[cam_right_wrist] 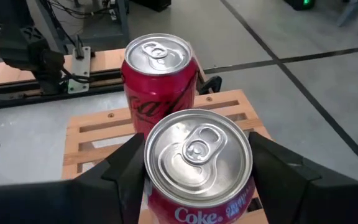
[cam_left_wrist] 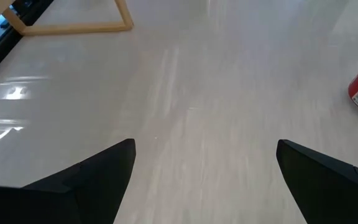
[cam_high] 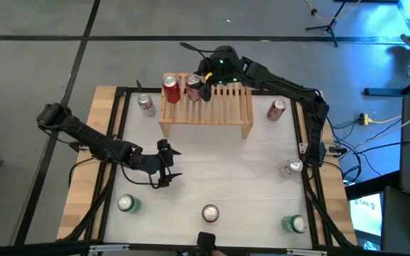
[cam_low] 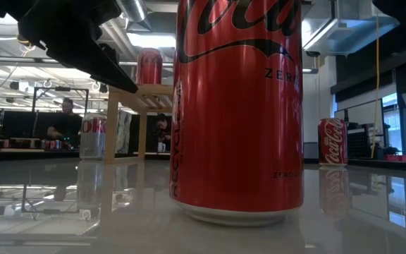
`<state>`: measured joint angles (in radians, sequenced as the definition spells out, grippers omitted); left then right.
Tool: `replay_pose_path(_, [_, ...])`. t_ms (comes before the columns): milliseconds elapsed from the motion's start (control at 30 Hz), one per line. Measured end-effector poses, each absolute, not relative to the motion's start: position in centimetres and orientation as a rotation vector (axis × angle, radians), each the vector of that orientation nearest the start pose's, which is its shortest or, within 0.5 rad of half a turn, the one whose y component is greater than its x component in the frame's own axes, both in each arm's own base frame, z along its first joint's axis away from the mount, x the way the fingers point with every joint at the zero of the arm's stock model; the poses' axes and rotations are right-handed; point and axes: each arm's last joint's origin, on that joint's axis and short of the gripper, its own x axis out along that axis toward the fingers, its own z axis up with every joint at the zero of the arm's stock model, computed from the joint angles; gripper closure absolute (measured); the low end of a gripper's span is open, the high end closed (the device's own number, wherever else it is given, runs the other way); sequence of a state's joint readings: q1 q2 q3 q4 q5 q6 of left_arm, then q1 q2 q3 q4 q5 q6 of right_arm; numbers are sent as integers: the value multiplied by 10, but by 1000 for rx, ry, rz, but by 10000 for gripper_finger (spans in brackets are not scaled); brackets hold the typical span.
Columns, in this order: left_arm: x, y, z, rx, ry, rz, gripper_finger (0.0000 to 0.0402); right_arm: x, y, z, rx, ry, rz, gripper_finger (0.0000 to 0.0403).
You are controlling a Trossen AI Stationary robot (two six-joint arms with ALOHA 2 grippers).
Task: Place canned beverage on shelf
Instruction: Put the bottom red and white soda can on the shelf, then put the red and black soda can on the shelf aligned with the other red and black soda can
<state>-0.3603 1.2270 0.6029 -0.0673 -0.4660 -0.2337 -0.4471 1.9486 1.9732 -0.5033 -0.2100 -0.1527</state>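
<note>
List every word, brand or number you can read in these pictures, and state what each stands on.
"ZERO": the big red can nearest the low camera.
"Coca-Cola": small red can at the right, low view.
"Coke": can between the right hand's fingers.
Small print and codes on the other cans: too small to read.

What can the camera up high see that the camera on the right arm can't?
Only the high view shows the whole pale wooden slatted shelf, the open left gripper over the white table, and cans scattered around it. Only the right wrist view shows the pull-tab lid of the red Coke can between the right gripper fingers. Both show another red can standing on the shelf.
</note>
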Motion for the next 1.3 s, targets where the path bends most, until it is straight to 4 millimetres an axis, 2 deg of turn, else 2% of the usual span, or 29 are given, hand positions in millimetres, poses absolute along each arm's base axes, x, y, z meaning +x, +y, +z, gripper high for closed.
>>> replay_pose_path(167, [226, -71, 198, 52, 615, 174, 21, 412, -191, 361, -4, 472, -193, 164])
replay_pose_path(367, [226, -71, 198, 52, 615, 174, 21, 415, -188, 360, -15, 464, -186, 143])
replay_pose_path(667, [226, -71, 198, 52, 615, 174, 21, 412, -187, 360, -14, 495, -202, 87])
replay_pose_path(767, [226, -71, 198, 52, 615, 174, 21, 407, -185, 371, -24, 526, -195, 74])
replay_pose_path(933, [226, -71, 198, 51, 616, 171, 21, 392, -177, 406, -13, 552, -185, 67])
replay_pose_path(1033, [226, -72, 198, 43, 622, 146, 21, 381, -163, 419, 29, 629, -148, 66])
replay_pose_path(1133, [227, -73, 199, 58, 608, 137, 21, 374, -138, 426, 49, 725, -64, 66])
replay_pose_path(1300, [230, -74, 203, 72, 559, 127, 21, 374, -84, 414, 81, 929, 41, 66])
